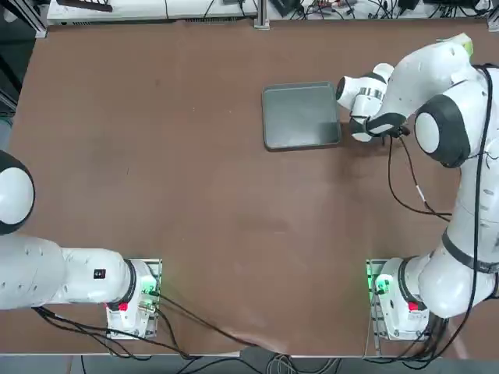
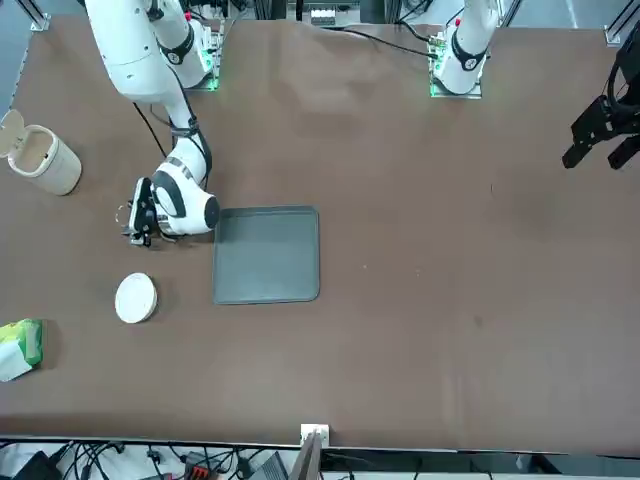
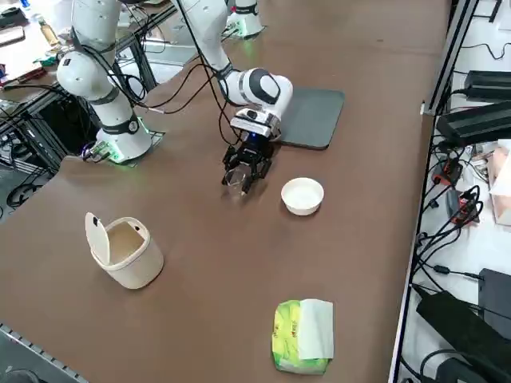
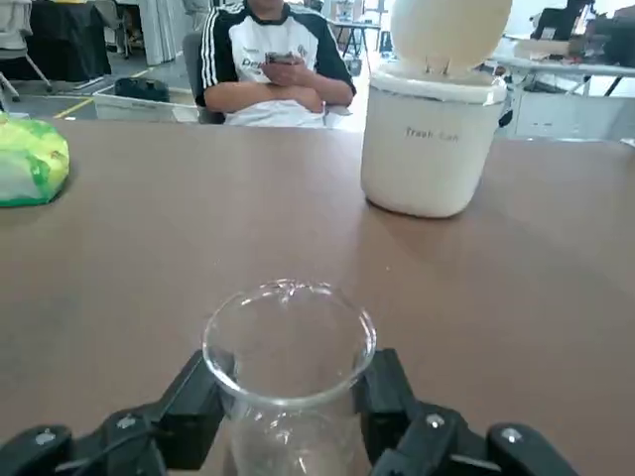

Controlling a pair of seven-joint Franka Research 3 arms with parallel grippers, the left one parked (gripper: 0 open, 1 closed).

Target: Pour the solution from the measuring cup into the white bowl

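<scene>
- Nearest the wrist camera, one tiny transparent, colourless measuring cup stands upright between the two black fingers of the right gripper, which is clamped on the cup's sides.
- One small round plain white bowl sits on the brown counter just beside the gripper, apart from the cup, near the counter's edge on the robot's right.
- One flat dark grey rectangular tray lies close by, toward the counter's middle; the bowl is off one of its corners.
- One cream lidded trash can with its flap lid raised stands further along that same edge, well apart from the bowl.
- One green-and-white packet of wipes lies near a corner of the counter.
- One person in a striped-sleeve shirt sits beyond the counter, hands together.
- Right arm: reaches out over the counter beside the tray, wrist bent so the gripper points nearly level and holds the cup low at the surface.
</scene>
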